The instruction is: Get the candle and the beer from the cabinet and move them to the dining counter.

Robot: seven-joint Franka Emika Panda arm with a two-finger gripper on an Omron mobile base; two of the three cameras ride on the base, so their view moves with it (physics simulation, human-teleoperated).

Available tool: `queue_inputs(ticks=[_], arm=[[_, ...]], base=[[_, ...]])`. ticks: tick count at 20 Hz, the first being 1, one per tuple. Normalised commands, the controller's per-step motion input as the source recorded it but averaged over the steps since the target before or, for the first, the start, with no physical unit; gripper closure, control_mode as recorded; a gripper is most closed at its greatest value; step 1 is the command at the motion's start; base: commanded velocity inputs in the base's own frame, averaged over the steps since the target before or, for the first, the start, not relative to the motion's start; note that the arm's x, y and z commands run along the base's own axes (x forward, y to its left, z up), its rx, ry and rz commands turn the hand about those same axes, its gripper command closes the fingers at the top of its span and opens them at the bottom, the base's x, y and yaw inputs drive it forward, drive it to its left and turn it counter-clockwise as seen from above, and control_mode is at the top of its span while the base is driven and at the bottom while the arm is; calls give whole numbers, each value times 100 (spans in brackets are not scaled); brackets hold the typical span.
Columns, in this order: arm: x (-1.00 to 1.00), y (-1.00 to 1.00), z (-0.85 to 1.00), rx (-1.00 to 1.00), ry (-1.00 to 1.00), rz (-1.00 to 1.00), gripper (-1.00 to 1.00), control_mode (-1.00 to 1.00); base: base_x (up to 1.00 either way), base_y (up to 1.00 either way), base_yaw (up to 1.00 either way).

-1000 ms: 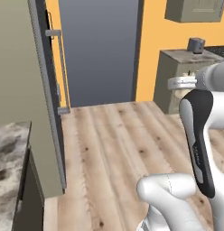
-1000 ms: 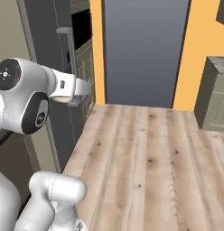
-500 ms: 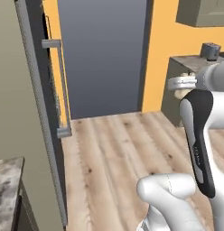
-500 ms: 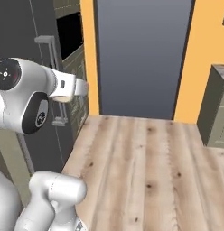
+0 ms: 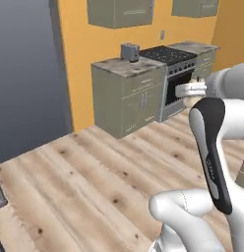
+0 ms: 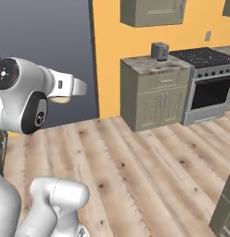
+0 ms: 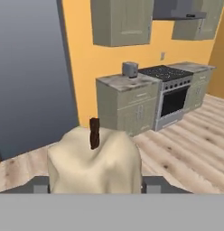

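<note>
Orange wall [image 7: 82,81] takes up most of the backdrop in the hand view, with a big flat slate-grey panel [image 7: 28,76] over at 9 o'clock. Pale wood-plank floor [image 5: 94,182] runs across the bottom of both base views. Two grey-green upper wall cabinets [image 7: 122,21] hang at 12 o'clock, doors closed. Under them, just right of the middle, there's a grey-green lower cabinet block with a mottled stone top [image 6: 156,95], and touching its right side a steel stove with a black cooktop and dark oven door [image 6: 207,85]. A small grey toaster-looking box [image 7: 130,69] sits on that stone top.

The cream-white lumpy candle with a dark brown wick [image 7: 93,160] is right in the claw [image 7: 93,186], low at 6 o'clock in the hand view, with a dark finger tip poking out on each side of it. So the jaws are clamped on the candle, held up in the air well above the floor. From the right base view you can see a bit of it under the hand [image 6: 61,98].
</note>
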Motion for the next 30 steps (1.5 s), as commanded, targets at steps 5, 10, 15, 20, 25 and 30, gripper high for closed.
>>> queue_inputs(ticks=[5, 10, 15, 20, 25, 30], arm=[[0, 0, 0, 0, 0, 0, 100, 100], [0, 0, 0, 0, 0, 0, 100, 100], [0, 0, 0, 0, 0, 0, 100, 100], [0, 0, 0, 0, 0, 0, 100, 100], [0, 0, 0, 0, 0, 0, 100, 100], [0, 0, 0, 0, 0, 0, 100, 100]], base=[[57, 8, -73], [96, 43, -56], [100, 93, -52], [100, 100, -52], [100, 100, -51], [100, 100, -50]])
